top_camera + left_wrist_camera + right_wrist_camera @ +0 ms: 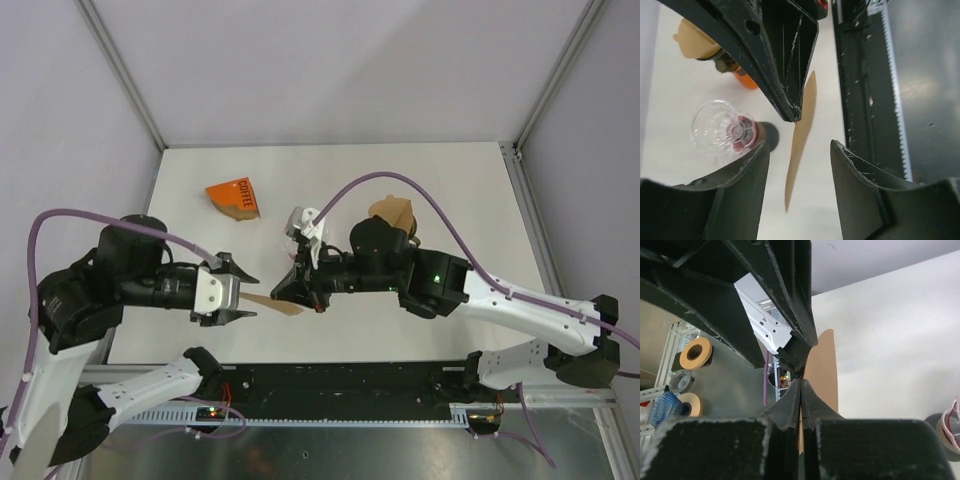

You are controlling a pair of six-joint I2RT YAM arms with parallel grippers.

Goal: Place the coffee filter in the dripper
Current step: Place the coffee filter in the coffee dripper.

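My right pincer (800, 390) is clenched on the thin brown paper filter (822, 365), seen edge-on. My left pincer (799, 145) stands released around it, near the clear round dripper (720, 131).

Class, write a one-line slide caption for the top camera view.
Right tool pinches the coffee filter; the open left tool straddles its other end, near the clear dripper.

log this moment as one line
left tool open around coffee filter | right tool shut on coffee filter | dripper without filter | placement not yet done
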